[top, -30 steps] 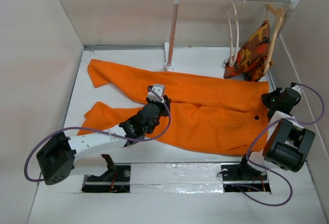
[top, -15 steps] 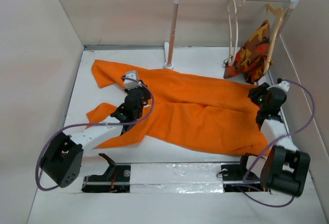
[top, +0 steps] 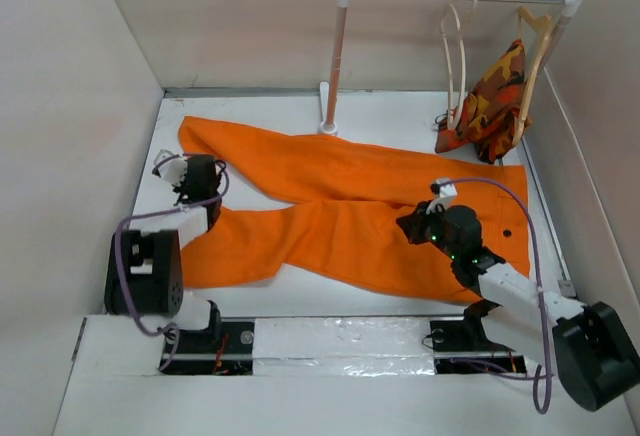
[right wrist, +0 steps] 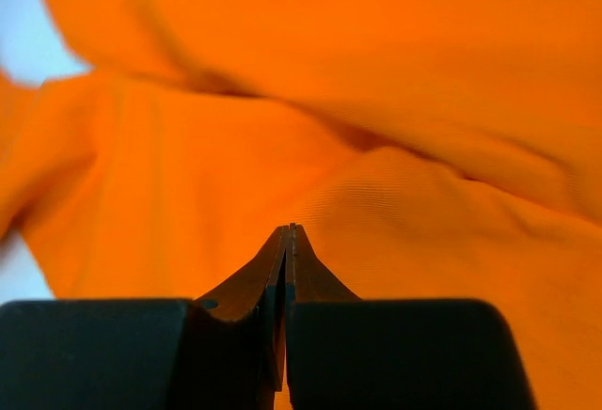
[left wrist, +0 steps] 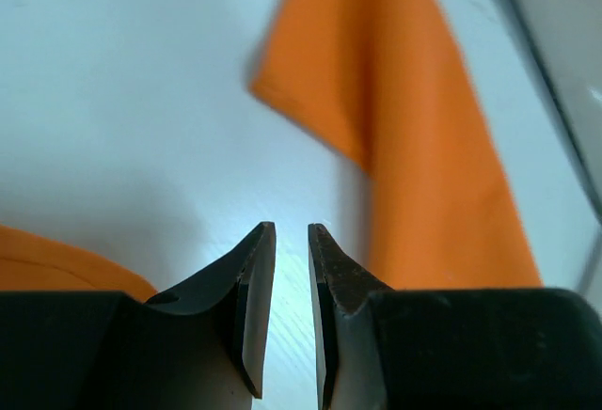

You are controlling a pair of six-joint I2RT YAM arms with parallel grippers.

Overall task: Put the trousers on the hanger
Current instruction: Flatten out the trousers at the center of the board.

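The orange trousers (top: 380, 196) lie spread flat across the table, waist to the right with the dark button (top: 507, 233), legs to the left. The empty pale wooden hanger (top: 455, 56) hangs on the rail at the back right. My left gripper (top: 207, 170) is at the table's left side between the two leg ends; its jaws stand a little apart over bare table with nothing between them (left wrist: 292, 231), and a leg end (left wrist: 433, 147) lies ahead. My right gripper (top: 410, 224) is shut and low over the middle of the trousers (right wrist: 376, 71), with no cloth seen between its tips (right wrist: 290, 229).
A white rail stand (top: 335, 56) rises behind the trousers. A second wooden hanger (top: 535, 46) on it bears a camouflage garment (top: 495, 91). Walls enclose the table on the left, back and right.
My left gripper swung left off the trousers' middle to the table's left side. My right gripper moved from the waist end to the trousers' middle. The near leg shifted and lies flatter.
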